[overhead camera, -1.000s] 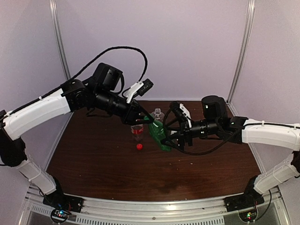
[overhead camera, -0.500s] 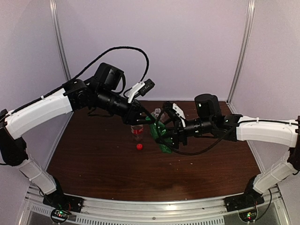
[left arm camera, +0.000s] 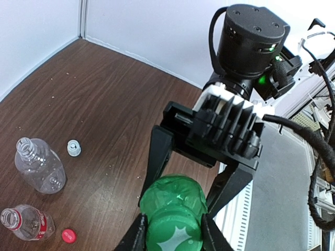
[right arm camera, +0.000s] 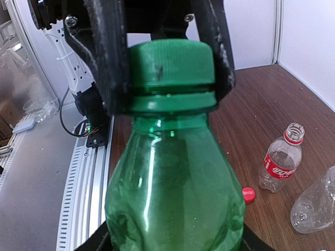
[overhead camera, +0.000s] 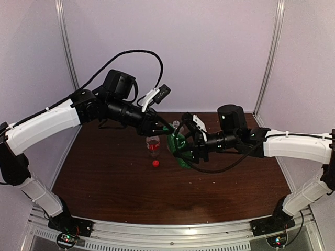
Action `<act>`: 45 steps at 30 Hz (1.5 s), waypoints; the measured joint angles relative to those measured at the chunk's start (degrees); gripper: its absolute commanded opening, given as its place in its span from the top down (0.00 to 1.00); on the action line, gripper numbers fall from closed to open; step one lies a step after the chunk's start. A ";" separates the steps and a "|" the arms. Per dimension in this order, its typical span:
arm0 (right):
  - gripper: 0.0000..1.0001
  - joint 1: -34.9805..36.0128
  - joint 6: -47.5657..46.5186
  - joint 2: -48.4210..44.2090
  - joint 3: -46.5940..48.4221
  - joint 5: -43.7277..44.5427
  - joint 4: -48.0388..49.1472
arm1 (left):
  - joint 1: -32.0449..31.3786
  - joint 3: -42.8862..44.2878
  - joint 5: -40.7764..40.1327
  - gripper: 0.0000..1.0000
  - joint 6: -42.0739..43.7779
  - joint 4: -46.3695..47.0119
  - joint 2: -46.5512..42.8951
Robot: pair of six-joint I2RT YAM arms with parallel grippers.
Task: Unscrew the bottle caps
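The green bottle [overhead camera: 180, 154] is held tilted above the table. My right gripper [overhead camera: 187, 155] is shut on its body [right arm camera: 172, 193], its jaws at the frame's bottom corners. My left gripper [overhead camera: 167, 132] is shut on the green cap [left arm camera: 175, 230], which sits on the bottle's neck [right arm camera: 171, 68]. The red-label bottle [overhead camera: 153, 146] stands uncapped, the red cap [overhead camera: 155, 163] lying just in front of it. The rounded clear bottle [left arm camera: 39, 167] stands uncapped with the white cap [left arm camera: 74, 148] beside it.
The brown table [overhead camera: 104, 178] is walled by pale panels at the back and sides. An aluminium rail [overhead camera: 172, 230] runs along the near edge. The two arms meet over the table's middle back.
My right arm has moved left, closer along the green bottle. My left gripper stays on the green cap and has shifted slightly. The bottles and caps on the table have not moved.
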 measured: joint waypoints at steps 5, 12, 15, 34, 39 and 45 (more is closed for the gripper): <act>0.54 0.00 2.03 0.04 -1.25 -1.27 3.50 | 0.48 -4.11 1.03 0.40 -0.17 5.40 -2.10; 0.56 0.00 6.01 0.04 -3.45 -4.15 9.31 | 3.28 -14.32 3.72 0.20 -2.27 16.59 -8.55; 0.56 0.00 7.65 0.13 -3.93 -6.03 11.19 | 4.76 -18.40 6.47 0.19 -4.48 22.86 -10.80; 0.57 0.00 13.97 2.67 -3.98 -12.83 20.33 | 5.29 -21.90 20.33 0.50 -12.41 44.46 -6.80; 0.58 0.00 14.80 2.67 -3.98 -13.38 21.29 | 4.72 -21.90 20.52 0.64 -12.92 45.13 -6.47; 0.60 0.00 15.19 2.67 -3.98 -13.73 21.66 | 4.44 -21.75 20.57 0.86 -12.85 45.72 -6.10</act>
